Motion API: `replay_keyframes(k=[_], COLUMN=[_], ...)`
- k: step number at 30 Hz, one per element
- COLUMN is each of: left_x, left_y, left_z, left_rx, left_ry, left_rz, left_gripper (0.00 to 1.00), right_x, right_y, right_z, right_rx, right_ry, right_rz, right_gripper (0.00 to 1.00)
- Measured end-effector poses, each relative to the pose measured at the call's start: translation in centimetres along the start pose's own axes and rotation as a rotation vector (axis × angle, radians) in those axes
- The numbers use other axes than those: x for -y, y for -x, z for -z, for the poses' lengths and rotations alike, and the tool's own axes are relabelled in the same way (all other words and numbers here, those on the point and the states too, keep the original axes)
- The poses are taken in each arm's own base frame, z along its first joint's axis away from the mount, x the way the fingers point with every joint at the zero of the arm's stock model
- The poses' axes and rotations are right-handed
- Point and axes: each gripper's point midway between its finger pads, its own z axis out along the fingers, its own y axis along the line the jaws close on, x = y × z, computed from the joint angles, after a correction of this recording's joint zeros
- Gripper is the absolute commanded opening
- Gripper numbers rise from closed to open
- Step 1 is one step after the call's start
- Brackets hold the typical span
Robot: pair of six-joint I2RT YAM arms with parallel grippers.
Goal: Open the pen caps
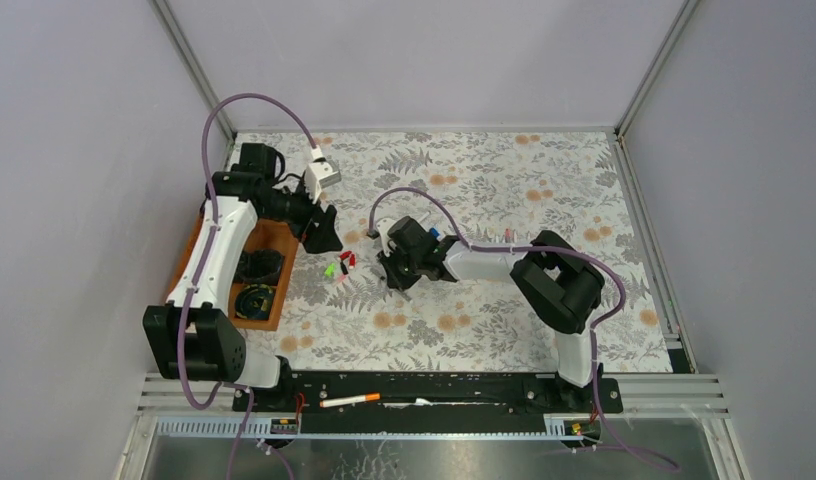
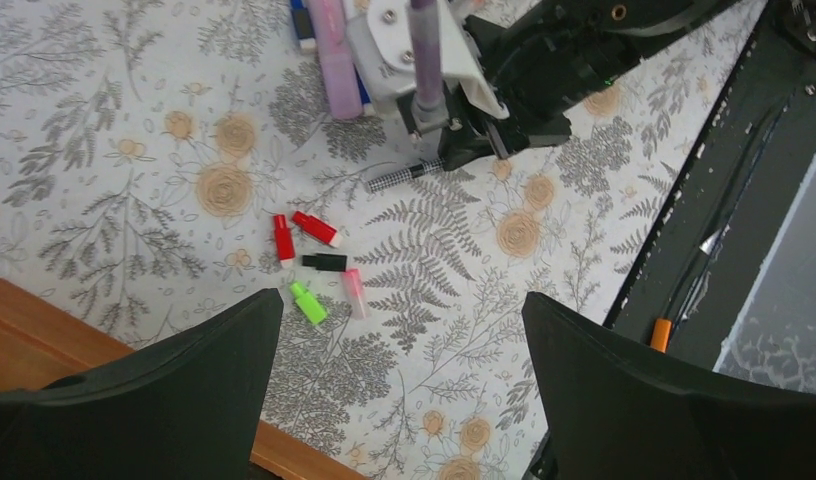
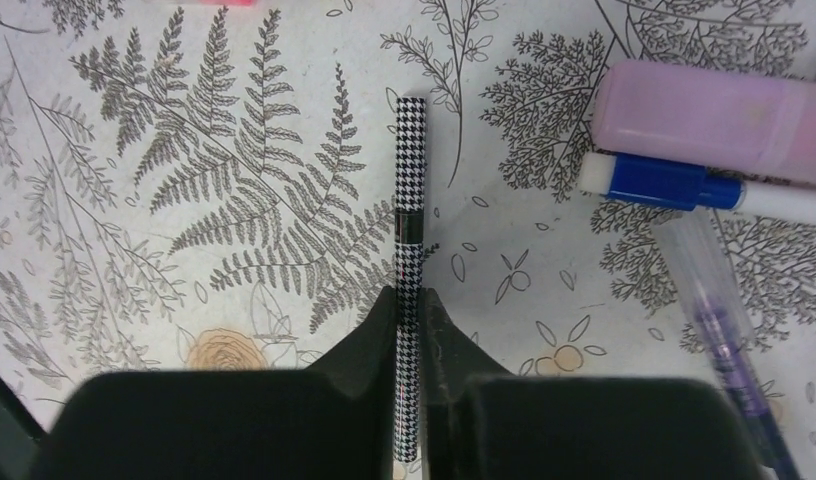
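Note:
A slim black-and-white houndstooth pen point(image 3: 411, 180) lies on the floral cloth, and my right gripper point(image 3: 411, 295) is shut on its near half, with the end beyond its dark band sticking out ahead. From the left wrist the same pen point(image 2: 399, 178) pokes out from under the right gripper point(image 2: 464, 140). Several loose pen caps lie in a cluster: two red point(image 2: 283, 240) point(image 2: 316, 228), a black one point(image 2: 324, 262), a pink one point(image 2: 355, 292) and a green one point(image 2: 308, 303). My left gripper point(image 2: 404, 330) hangs open above and near them, holding nothing.
A pink highlighter point(image 3: 714, 120), a blue-capped pen point(image 3: 664, 185) and a clear purple pen point(image 3: 724, 330) lie right of the held pen. A wooden tray point(image 1: 269, 245) sits at the table's left edge. An orange-tipped pen point(image 1: 349, 400) rests on the front rail.

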Motion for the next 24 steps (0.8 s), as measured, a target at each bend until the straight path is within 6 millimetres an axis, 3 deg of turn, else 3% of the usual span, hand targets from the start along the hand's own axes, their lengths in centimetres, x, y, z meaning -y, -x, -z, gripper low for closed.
replay_keyframes(k=[4,11,19,24], left_x=[0.9,3.3,5.2,6.8], left_y=[-1.5,-6.3,-8.0,-9.0], left_z=[-0.8,-2.7,-4.5,-5.9], left_rx=[-0.009,-0.074,-0.093,-0.103], left_ry=[-0.064,-0.210,-0.329,-0.387], left_rz=[-0.041,-0.126,-0.266,-0.316], left_gripper=[0.98,0.96,0.96,0.93], right_x=[-0.4,-2.6,-5.2,-6.7], right_y=[-0.2,-1.9,0.7,2.1], right_z=[0.2,2.5,6.7,8.4], right_rx=[-0.010,-0.094,-0.060,-0.043], right_ry=[0.003,0.106,0.372,0.515], right_rz=[-0.006,-0.047,-0.180,-0.245], right_gripper=[0.00,0.00,0.00,0.00])
